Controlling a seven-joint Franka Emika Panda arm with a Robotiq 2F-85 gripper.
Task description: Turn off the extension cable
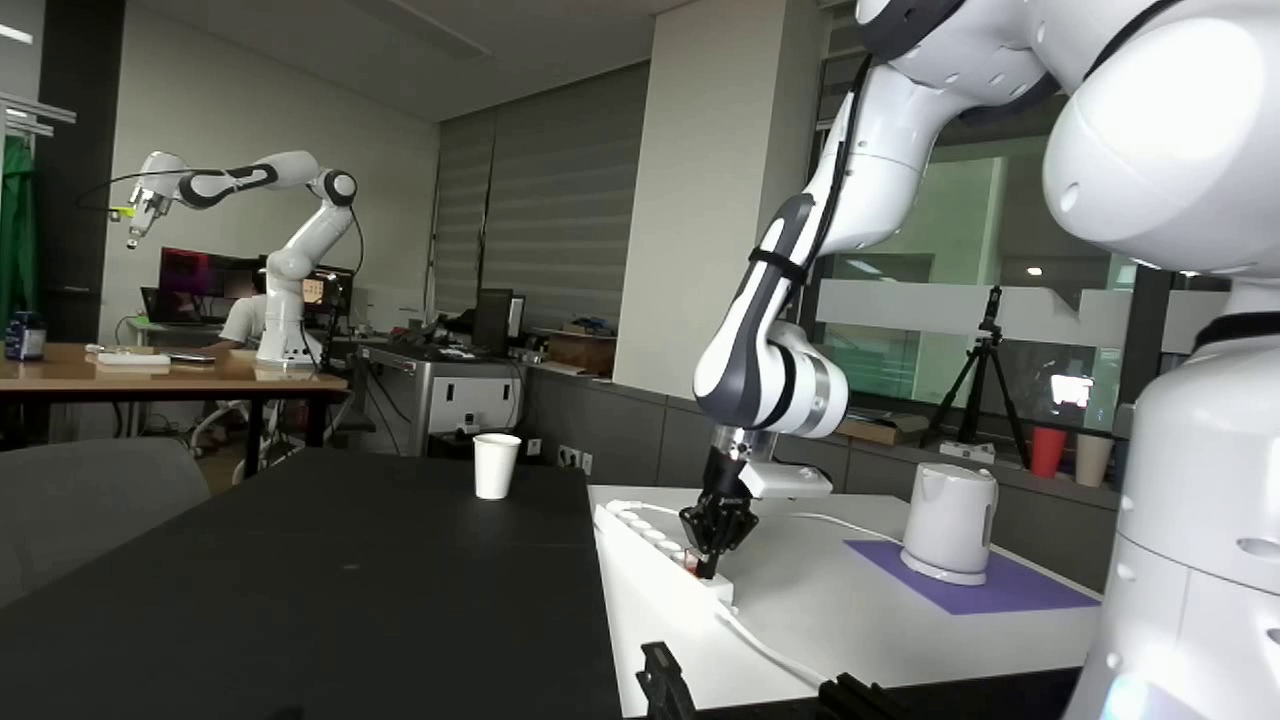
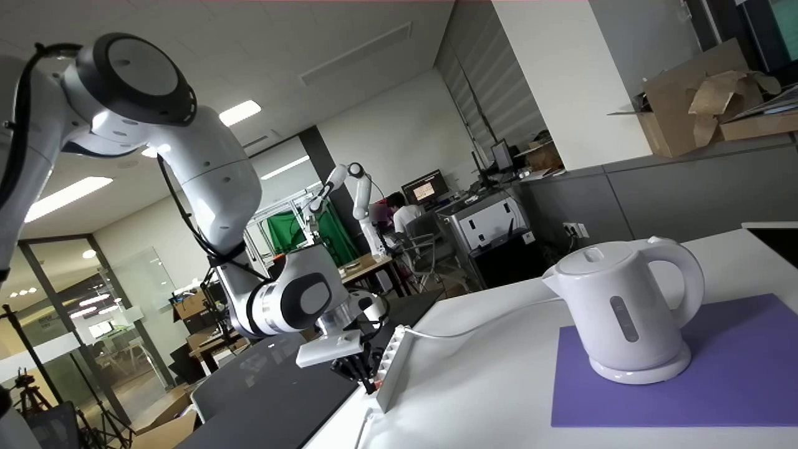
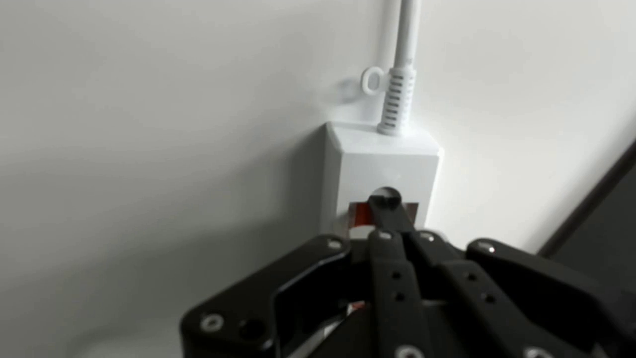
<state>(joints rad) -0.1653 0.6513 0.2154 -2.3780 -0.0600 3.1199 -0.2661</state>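
Note:
The extension cable is a white power strip with round sockets, lying on the white table in both exterior views (image 1: 722, 591) (image 2: 395, 372). Its cord end shows in the wrist view (image 3: 372, 169). A red switch (image 3: 362, 215) sits near that end, partly hidden by the fingers. It also shows beside the fingertips in an exterior view (image 1: 690, 562). My gripper (image 3: 387, 201) is shut with its fingertips together and nothing between them. It points down over the switch in both exterior views (image 1: 707, 568) (image 2: 370, 388). The tips look at or just above the switch; contact cannot be told.
A white kettle (image 2: 617, 312) stands on a purple mat (image 2: 735, 386) on the white table. A white cord (image 2: 486, 325) runs from the strip's far end toward the kettle. A black table (image 1: 350, 600) adjoins, with a paper cup (image 1: 495, 466) on it.

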